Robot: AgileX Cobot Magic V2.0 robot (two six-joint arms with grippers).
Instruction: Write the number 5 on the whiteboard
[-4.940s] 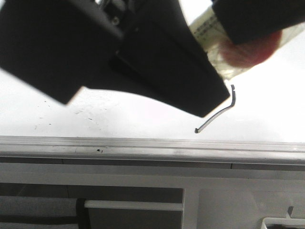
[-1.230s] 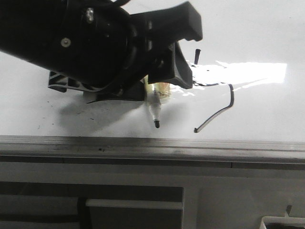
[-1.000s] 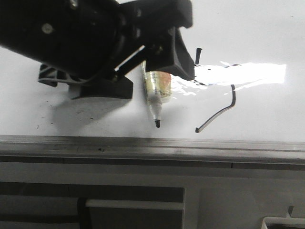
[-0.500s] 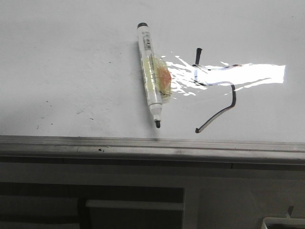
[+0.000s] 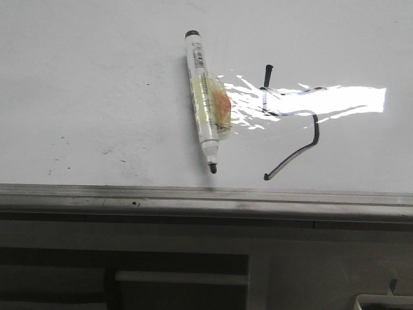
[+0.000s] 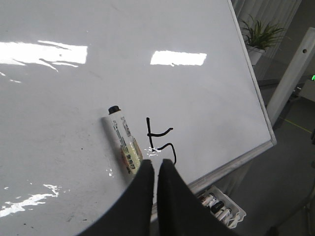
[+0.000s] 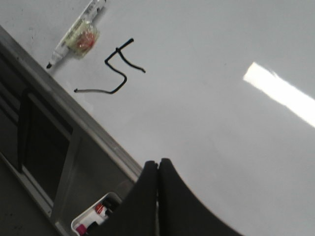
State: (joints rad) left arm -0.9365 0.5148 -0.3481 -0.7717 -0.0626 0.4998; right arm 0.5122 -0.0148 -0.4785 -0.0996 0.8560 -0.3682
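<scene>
The whiteboard (image 5: pixel 97 77) is a large, glossy white surface with bright glare patches, a few small dark specks, and a grey aluminium frame along its near edge. The number 5 (image 5: pixel 293 123) is drawn in thin black line near that edge: short upright, horizontal stroke, hooked diagonal tail.

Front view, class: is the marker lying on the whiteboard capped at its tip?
No: the marker lies loose on the whiteboard with its dark writing tip bare, pointing toward the frame edge, left of the number 5.
</scene>
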